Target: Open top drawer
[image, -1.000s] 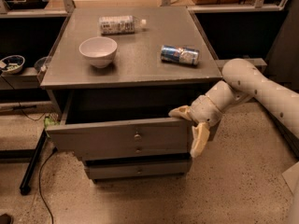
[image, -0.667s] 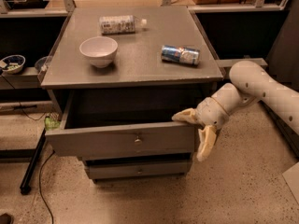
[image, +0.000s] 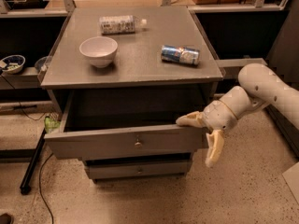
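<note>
Beneath the grey tabletop (image: 140, 66), the grey wooden top drawer (image: 103, 144) had slid slightly farther out. The cream tool (image: 196, 141) sat spread at its right corner.

The white arm (image: 268, 90) shows at the right edge, its thick rounded link sloping down toward the left; the wrist (image: 229, 112) sits lower, at the end of that slope; from it extends the gripper (image: 194, 143), spread wide; the upper finger (image: 189, 120) points left, roughly level, while the lower finger (image: 214, 148) hangs almost straight down.
</note>
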Motion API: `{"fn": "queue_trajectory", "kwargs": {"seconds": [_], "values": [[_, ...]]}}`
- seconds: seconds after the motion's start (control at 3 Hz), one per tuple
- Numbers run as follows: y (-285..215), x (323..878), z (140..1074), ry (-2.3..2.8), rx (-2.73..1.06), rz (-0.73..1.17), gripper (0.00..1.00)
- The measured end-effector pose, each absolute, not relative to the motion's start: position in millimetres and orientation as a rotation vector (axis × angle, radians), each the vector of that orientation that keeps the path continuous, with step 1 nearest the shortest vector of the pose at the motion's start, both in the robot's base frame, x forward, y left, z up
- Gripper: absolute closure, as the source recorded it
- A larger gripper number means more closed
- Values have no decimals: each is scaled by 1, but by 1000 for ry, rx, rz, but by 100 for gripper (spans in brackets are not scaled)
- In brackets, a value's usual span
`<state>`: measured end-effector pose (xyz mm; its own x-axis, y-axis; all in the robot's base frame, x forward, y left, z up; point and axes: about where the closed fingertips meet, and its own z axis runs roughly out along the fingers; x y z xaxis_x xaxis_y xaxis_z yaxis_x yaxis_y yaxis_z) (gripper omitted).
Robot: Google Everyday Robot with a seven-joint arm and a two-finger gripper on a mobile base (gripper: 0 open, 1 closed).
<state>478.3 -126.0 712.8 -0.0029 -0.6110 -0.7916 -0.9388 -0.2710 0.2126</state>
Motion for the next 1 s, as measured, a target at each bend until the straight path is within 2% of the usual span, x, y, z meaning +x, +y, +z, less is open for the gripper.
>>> {"fn": "queue_trajectory", "kwargs": {"seconds": [1.0], "values": [[-122, 494, 726, 1682, -1953, 957, 0]]}}
